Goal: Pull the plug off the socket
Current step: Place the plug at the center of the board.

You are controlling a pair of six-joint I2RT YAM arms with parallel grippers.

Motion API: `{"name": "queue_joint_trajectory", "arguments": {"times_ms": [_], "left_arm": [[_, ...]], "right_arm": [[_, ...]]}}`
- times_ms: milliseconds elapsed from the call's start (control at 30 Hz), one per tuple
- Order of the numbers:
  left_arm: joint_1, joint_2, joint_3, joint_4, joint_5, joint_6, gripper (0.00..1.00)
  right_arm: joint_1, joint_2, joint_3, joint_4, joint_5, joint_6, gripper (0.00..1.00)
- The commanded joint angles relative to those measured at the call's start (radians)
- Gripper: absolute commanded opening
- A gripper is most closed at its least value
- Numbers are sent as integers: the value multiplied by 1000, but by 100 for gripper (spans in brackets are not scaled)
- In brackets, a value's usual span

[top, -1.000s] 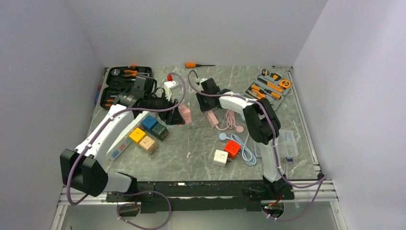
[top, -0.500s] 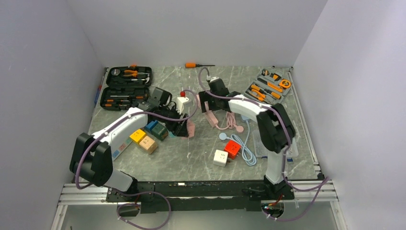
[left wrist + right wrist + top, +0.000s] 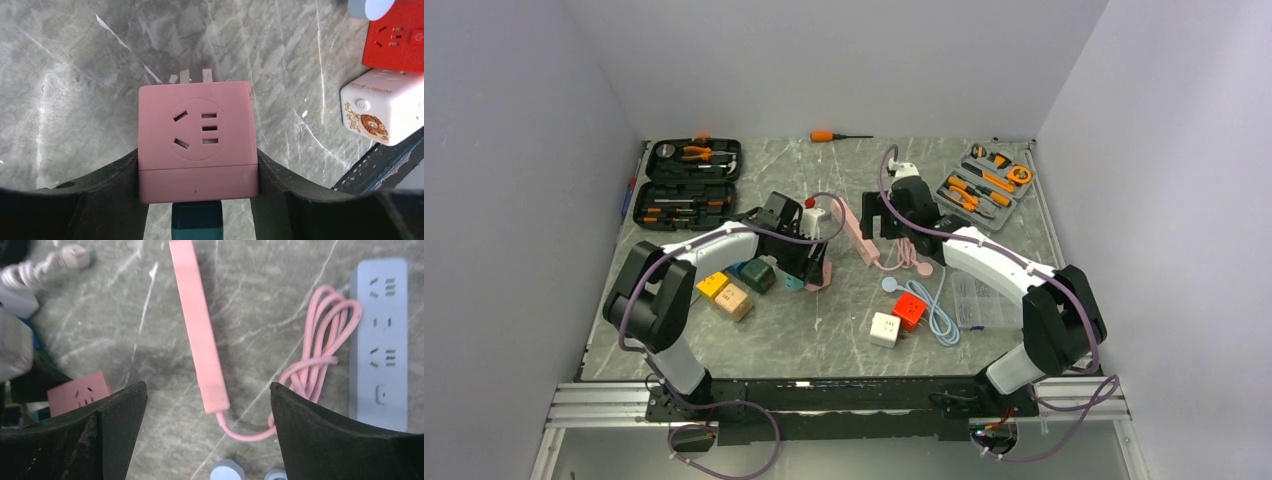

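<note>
In the top view the left arm is bent in from the lower left toward the centre. The left gripper [image 3: 197,167] is clamped on the pink cube plug [image 3: 197,130], whose two prongs are seen bare at its upper edge, apart from the pink power strip [image 3: 197,325]. The right arm is stretched from the lower right to the upper centre, and the right gripper [image 3: 206,390] is spread wide and empty over that strip. A cartoon figure is printed on the white cube [image 3: 380,112]; its small lettering cannot be read.

left arm [image 3: 694,245] and right arm [image 3: 989,262] bent inward — left tool [image 3: 198,167] gripping, right tool [image 3: 207,395] spread wide, facing down.
</note>
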Motion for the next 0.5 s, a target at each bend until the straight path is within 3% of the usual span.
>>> {"name": "queue_joint_trajectory", "arguments": {"times_ms": [0,33,67,133,167,200,467], "left_arm": [[-16,8,17,66,-9,-67,23],[-17,3,8,72,-2,-70,34],[-19,-2,-2,76,5,-70,53],[-23,-17,-10,71,22,-69,81],[-24,-26,-13,68,28,-71,85],[-23,-38,-7,59,38,-69,96],[58,-179,156,-75,198,12,99]], "right_arm": [[13,-49,-62,23,2,37,94],[16,-55,-73,23,2,41,94],[19,-62,-85,25,2,44,94],[22,-76,-101,25,3,51,95],[24,-84,-108,25,2,53,95],[27,-90,-111,21,2,55,95],[94,-151,-144,-23,56,67,92]]}}
